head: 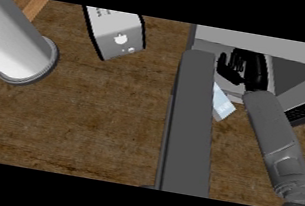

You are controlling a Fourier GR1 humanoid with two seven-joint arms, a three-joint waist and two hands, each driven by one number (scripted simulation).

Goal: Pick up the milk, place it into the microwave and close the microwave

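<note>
Where the grey right forearm (274,135) ends near the top of the head view, the right robot hand (240,69) shows as one black hand reaching into the open microwave (270,46), its fingers (227,66) spread fairly straight and curled round nothing that I can see. Just below and to the left of that hand, one small pale blue-white carton, the milk (222,104), sits tilted in the narrow gap between the forearm and the microwave door (191,121), which stands open as a long dark grey slab running down the picture; whether the carton rests on the tabletop (92,125) or at the microwave's sill I cannot tell. Only one robot hand shows; the left one is nowhere in view. One microwave, one door, one carton and one grey boxy thing with a black grille are all I count on this side. Farther left across the brown wood-grain tabletop lie two other things, well apart from the microwave: one white and black boxy appliance (118,36) near the top edge, and one large white cylinder (8,43) at the far left.
</note>
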